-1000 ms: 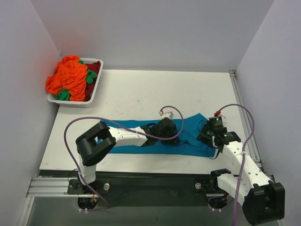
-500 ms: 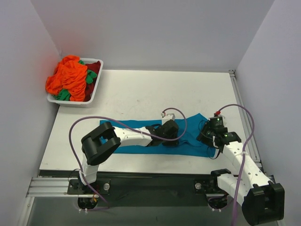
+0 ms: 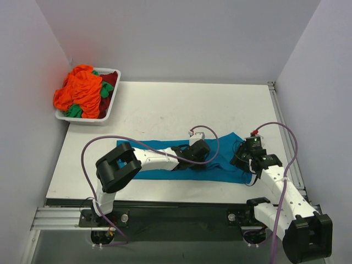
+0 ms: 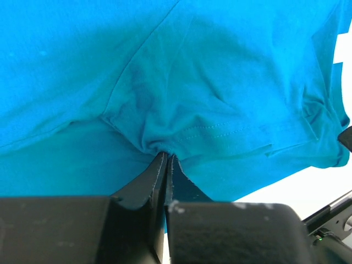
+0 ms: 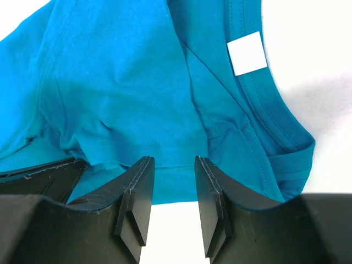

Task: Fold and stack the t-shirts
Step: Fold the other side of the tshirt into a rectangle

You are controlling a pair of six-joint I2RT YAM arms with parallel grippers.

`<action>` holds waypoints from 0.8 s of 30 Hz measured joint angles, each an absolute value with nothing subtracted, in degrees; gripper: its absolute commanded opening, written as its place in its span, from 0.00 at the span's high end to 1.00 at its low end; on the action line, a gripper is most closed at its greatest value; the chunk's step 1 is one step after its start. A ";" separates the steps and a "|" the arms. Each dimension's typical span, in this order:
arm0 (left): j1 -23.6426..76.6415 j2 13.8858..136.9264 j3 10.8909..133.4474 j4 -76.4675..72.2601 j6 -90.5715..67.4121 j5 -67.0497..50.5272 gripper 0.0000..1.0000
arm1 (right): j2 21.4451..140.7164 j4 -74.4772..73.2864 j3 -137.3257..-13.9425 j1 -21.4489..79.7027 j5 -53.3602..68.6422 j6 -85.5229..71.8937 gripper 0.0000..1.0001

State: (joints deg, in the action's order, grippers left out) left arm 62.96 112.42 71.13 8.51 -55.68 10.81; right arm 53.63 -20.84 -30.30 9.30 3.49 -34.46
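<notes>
A teal-blue t-shirt (image 3: 224, 153) lies spread lengthwise across the near half of the table. My left gripper (image 3: 200, 150) rests on the middle of it. In the left wrist view its fingertips (image 4: 166, 155) are shut on a puckered fold of the teal cloth (image 4: 181, 99). My right gripper (image 3: 246, 157) is at the shirt's right end, by the collar. It is open there (image 5: 173, 160), with the hemmed edge of the shirt (image 5: 137, 110) between its fingers and a white label (image 5: 246, 53) beyond. More t-shirts, orange (image 3: 80, 91), green (image 3: 106, 89) and dark red (image 3: 109, 78), are heaped at the back left.
The heaped shirts sit in a white tray (image 3: 113, 103) at the table's back left corner, against the left wall. Purple cables loop above both arms. A metal rail (image 3: 283, 132) runs along the table's right edge. White walls close in the left, back and right sides.
My left gripper slid a little to the right on the shirt, then its jaws closed and pinched up a fold of cloth. The right gripper has stayed put.
</notes>
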 measured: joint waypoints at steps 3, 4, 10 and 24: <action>62.96 112.20 71.16 8.80 -55.18 11.03 0.99 | 53.69 -20.82 -30.00 9.04 3.49 -34.48 0.64; 62.96 111.98 71.16 9.04 -55.05 11.20 1.00 | 53.80 -20.82 -29.89 8.93 3.44 -34.48 0.64; 62.96 108.97 70.94 10.15 -54.72 11.90 1.00 | 55.18 -20.69 -29.47 8.58 3.40 -34.54 0.64; 62.37 107.31 68.77 11.00 -54.04 12.23 1.00 | 60.07 -18.94 -27.38 8.23 3.20 -36.27 0.79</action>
